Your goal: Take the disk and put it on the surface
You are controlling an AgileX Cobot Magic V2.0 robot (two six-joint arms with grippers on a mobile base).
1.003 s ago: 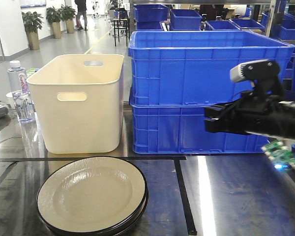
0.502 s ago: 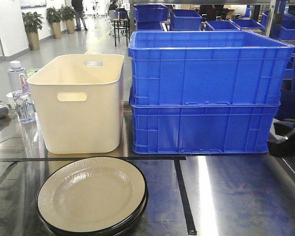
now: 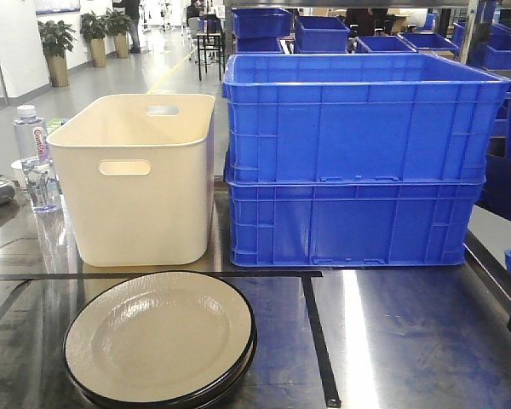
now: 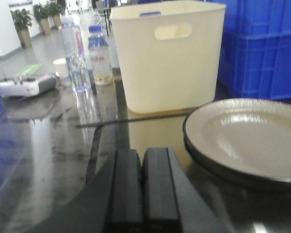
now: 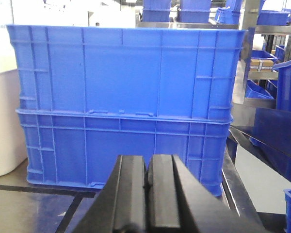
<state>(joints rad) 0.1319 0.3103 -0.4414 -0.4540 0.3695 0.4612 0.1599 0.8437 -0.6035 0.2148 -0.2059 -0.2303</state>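
The disk (image 3: pixel 159 336) is a cream plate with a black rim, lying on top of a second like it on the dark, glossy surface (image 3: pixel 409 341) near the front left. In the left wrist view the disk (image 4: pixel 247 138) lies to the right of my left gripper (image 4: pixel 142 160), which is shut on nothing and hangs well above the surface (image 4: pixel 48 145), apart from the rim. My right gripper (image 5: pixel 149 167) is also shut and empty, above the surface (image 5: pixel 29 204), facing the blue crates (image 5: pixel 121 102). Only the tip of my right gripper shows in the front view.
A cream plastic bin (image 3: pixel 140 179) stands behind the plates, with two stacked blue crates (image 3: pixel 358 162) to its right. Water bottles (image 4: pixel 80 58) and a grey controller (image 4: pixel 24 86) sit at the left. Black tape lines (image 3: pixel 315 332) cross the tabletop. The table's right edge (image 3: pixel 494 273) drops off.
The right arm, which reached across the right side of the front view a second ago, has drawn back to the right and almost left that view. The plates have not moved.
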